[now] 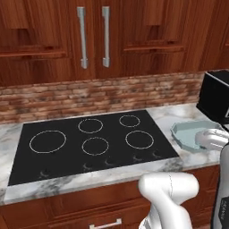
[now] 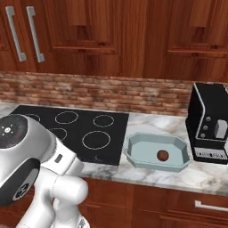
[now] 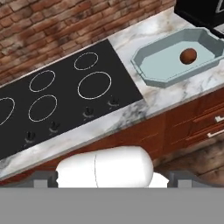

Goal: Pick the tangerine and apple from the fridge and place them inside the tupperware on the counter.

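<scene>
Tupperware (image 2: 174, 147) is your landmark here: it sits on the marbled worktop (image 2: 151, 176) just beside the black cooktop (image 2: 75, 129), between the cooktop and a black appliance (image 2: 210, 124) against the brick backsplash (image 2: 111, 93). Inside the tray, toward the appliance end, lies the apple (image 2: 163, 155), a small dark red-brown ball resting on the tray floor. You can read that as half the job done: the fruit stays put because the raised rim keeps it from rolling onto the stone.

You will find no bright orange ball in the tray or on the stone around it, so I judge the tangerine is yet to be fetched. The fridge lies outside these frames, so you cannot say from here where the tangerine sits.

In the left base view the tupperware (image 1: 190, 134) is partly covered by a white arm link, and the apple is hidden there. The hand view looks down on the tray (image 3: 159, 65) from above and away, with the apple (image 3: 188, 56) plain against the pale plastic.

You cannot tell how the pincer stands: its fingertips are not distinguishable at the bottom of the hand view, so whether it is wide, narrow or holding something stays unknown. The black appliance is cut off at the frame edge, so its kind is hard to make out.
</scene>
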Controlling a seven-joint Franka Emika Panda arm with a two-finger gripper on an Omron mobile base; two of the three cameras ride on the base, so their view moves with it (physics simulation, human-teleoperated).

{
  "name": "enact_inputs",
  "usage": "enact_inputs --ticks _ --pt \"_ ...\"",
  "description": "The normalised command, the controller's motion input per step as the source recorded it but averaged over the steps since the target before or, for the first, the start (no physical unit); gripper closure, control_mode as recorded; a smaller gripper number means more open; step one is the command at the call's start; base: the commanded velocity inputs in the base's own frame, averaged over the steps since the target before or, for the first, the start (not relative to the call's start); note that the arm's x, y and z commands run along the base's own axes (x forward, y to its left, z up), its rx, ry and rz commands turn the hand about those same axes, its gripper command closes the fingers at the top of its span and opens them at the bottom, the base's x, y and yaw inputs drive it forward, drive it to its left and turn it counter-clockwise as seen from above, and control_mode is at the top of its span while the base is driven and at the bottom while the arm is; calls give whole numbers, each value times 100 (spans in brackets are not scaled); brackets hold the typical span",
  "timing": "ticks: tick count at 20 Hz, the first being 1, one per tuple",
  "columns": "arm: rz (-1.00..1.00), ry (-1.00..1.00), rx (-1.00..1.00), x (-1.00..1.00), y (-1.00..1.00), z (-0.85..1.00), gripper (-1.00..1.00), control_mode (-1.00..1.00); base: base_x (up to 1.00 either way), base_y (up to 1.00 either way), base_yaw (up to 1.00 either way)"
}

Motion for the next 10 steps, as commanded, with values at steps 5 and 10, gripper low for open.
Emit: enact_inputs --ticks 5,10 --pt "0 0 0 0 0 0 -100 100 -40 100 0" --pt "0 0 0 0 0 0 -100 100 -68 93 19"
